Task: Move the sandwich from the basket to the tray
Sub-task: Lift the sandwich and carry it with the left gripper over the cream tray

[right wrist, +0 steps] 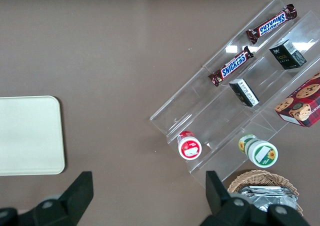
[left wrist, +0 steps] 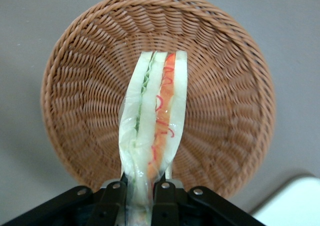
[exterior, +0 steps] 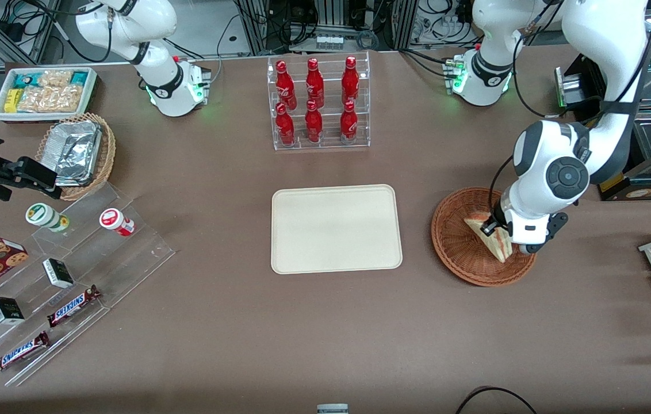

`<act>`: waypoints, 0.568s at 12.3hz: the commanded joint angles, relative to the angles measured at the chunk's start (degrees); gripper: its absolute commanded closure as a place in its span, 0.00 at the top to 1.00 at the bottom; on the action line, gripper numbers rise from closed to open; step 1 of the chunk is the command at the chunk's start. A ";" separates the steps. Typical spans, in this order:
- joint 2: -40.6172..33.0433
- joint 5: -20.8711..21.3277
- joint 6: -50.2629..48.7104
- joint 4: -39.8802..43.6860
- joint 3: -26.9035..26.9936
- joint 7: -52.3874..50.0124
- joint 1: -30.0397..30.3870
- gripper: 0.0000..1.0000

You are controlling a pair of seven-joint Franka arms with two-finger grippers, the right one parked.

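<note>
The pale wedge sandwich (left wrist: 152,131) is held on edge by the gripper (left wrist: 140,196) over the reddish-brown basket (exterior: 458,253), beside the bare cream tray (exterior: 336,228).

A robotics lab staged as a snack shop: clear acrylic rack of red soda bottles (exterior: 318,103), stepped acrylic candy display (exterior: 61,287), cable-strewn equipment racks (exterior: 325,23).

Bright even overhead light, soft shadows, glare on foil trays (exterior: 75,150), frames sharp
</note>
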 commanded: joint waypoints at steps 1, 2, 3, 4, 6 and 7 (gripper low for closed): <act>1.42 1.02 -8.79 8.68 -4.26 -1.34 -0.05 0.10; 2.82 1.02 -11.43 11.67 -6.37 -1.17 -0.05 0.10; 4.49 1.02 -13.37 14.31 -8.57 -0.99 -0.05 0.09; 6.51 1.20 -13.91 16.25 -11.11 -0.99 -0.05 0.09; 10.20 3.72 -13.48 18.63 -15.77 -0.90 -0.13 0.10; 13.35 7.75 -13.39 21.25 -17.36 -1.60 -2.92 0.09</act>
